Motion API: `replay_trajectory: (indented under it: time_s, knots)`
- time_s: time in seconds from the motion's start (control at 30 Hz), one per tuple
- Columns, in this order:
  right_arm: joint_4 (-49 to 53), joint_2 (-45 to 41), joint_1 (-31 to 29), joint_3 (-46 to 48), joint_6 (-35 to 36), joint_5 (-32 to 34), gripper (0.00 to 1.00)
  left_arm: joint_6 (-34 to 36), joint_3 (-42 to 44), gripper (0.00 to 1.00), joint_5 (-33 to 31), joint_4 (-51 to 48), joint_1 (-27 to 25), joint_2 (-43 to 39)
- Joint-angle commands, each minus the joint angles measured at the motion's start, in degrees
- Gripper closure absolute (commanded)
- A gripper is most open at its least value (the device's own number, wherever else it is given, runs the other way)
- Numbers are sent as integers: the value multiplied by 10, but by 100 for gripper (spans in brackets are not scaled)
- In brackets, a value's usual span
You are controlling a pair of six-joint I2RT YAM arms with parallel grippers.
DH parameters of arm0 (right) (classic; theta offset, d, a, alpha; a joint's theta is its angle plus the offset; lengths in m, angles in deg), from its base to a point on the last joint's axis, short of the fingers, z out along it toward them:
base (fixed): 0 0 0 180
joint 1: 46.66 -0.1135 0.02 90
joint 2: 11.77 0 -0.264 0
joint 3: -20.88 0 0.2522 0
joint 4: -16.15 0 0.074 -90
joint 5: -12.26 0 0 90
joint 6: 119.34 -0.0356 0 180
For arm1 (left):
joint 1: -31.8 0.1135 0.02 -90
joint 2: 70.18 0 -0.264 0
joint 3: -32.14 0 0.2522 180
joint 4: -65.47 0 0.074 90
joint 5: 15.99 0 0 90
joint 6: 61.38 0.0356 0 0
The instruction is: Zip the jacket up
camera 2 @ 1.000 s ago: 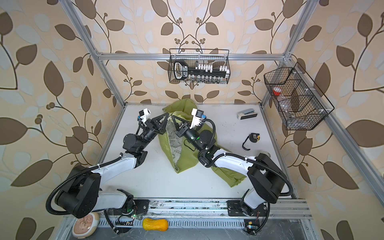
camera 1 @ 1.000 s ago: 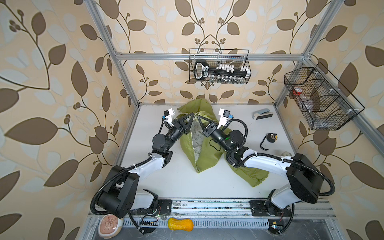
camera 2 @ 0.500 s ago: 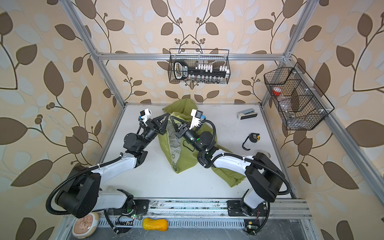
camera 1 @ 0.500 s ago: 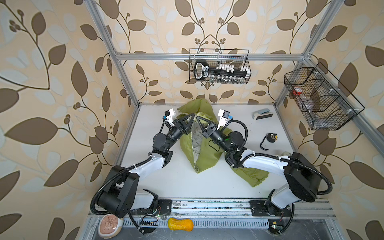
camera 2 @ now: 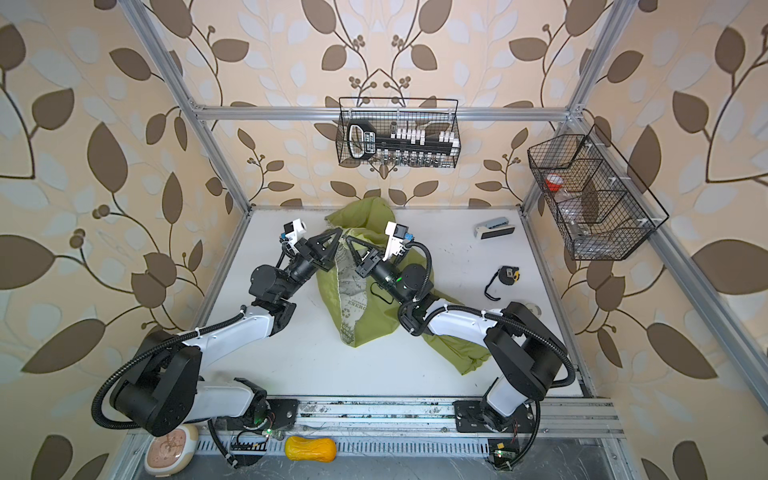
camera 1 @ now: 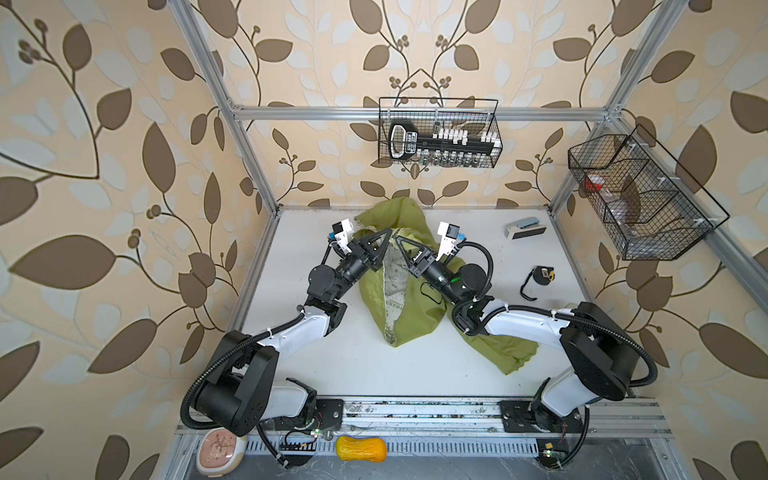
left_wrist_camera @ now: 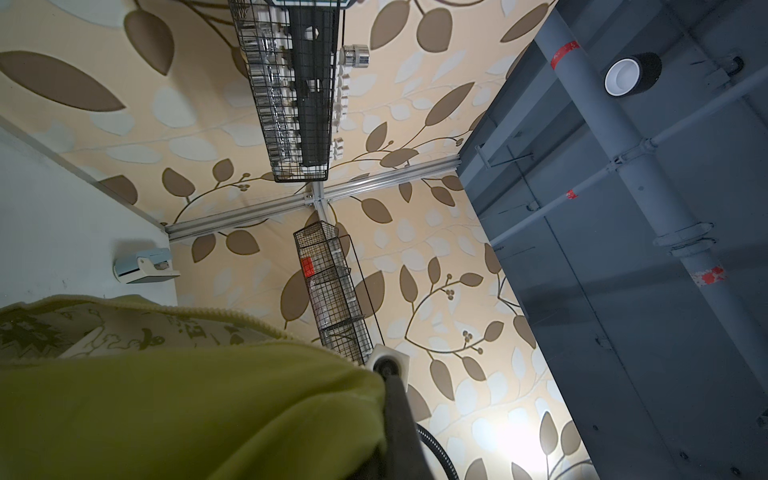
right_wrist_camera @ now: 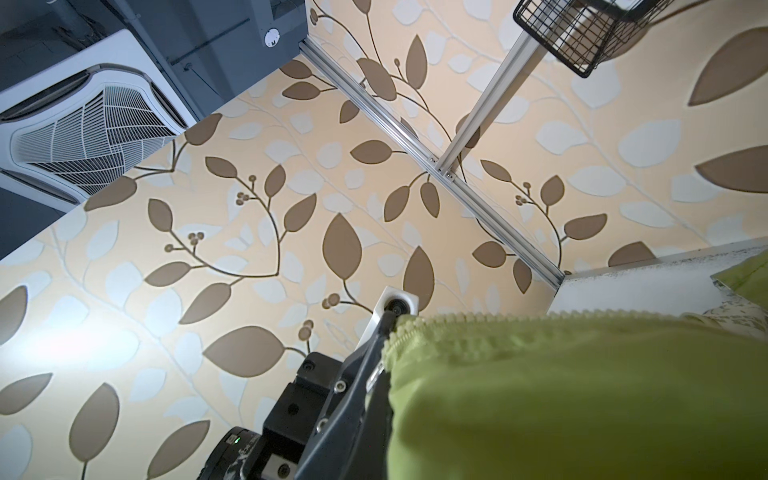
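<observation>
Jacket [camera 1: 415, 320] gripped at both edges

Left gripper [camera 1: 385, 241] was clamped on the jacket's left front edge. Unzipped, with its lining showing, the jacket sat mid-frame on the table [camera 1: 374, 374]. Right gripper [camera 1: 401, 243] pinched the right zipper edge.

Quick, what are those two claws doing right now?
Left gripper: shut, holding the olive-green jacket by one front edge.
Right gripper: shut, holding the jacket's opposite front edge.

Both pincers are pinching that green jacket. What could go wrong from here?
The left pincer and right pincer each grip only an edge of the thin olive-green hooded fabric jacket, so it could slip free. The right arm reaches over the jacket's trailing part and may snag it.
</observation>
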Motion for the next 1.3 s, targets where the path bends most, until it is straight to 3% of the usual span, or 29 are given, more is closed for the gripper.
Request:
replay_trajectory:
  time_s: [0.0, 0.7, 1.27]
  knots:
    - [37, 11, -13, 18, -4, -61, 100, -1, -37, 100, -13, 75, -5, -26]
    - [47, 5, -65, 46, 25, -69, 100, 1, -33, 100, -27, 77, -5, -15]
    - [57, -2, -69, 49, 35, -73, 100, 11, -1, 100, -46, 63, -5, -12]
